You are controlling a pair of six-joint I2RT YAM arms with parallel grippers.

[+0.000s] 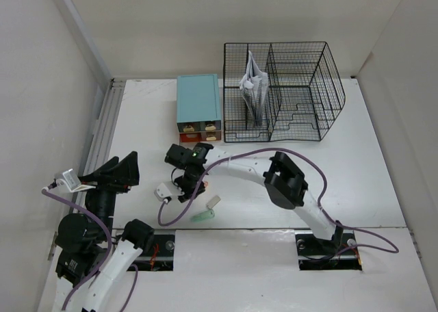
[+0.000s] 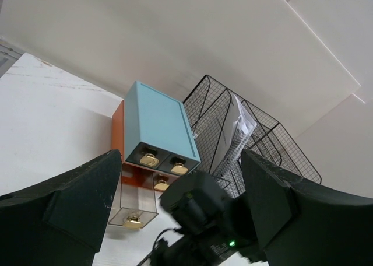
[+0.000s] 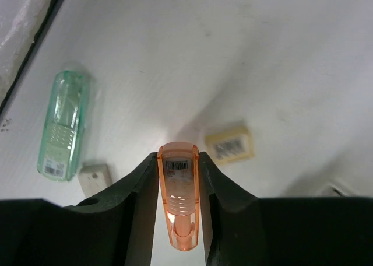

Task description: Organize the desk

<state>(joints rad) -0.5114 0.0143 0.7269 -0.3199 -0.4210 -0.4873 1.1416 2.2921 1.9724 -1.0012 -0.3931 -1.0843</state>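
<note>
The white desk holds several small stationery items in front of my arms. My right gripper is shut on an orange see-through plastic case with a barcode label, both fingers pressing its sides just above the desk. Seen from above, the right gripper reaches left of centre. A green see-through case lies close to it, also visible as the green case near the front edge. My left gripper hangs open and empty at the left side, aimed at the drawer box.
A teal-topped drawer box stands at the back with one clear drawer pulled out. A black wire rack holding papers sits beside it. A white eraser, a yellowish labelled block and a small white item lie nearby.
</note>
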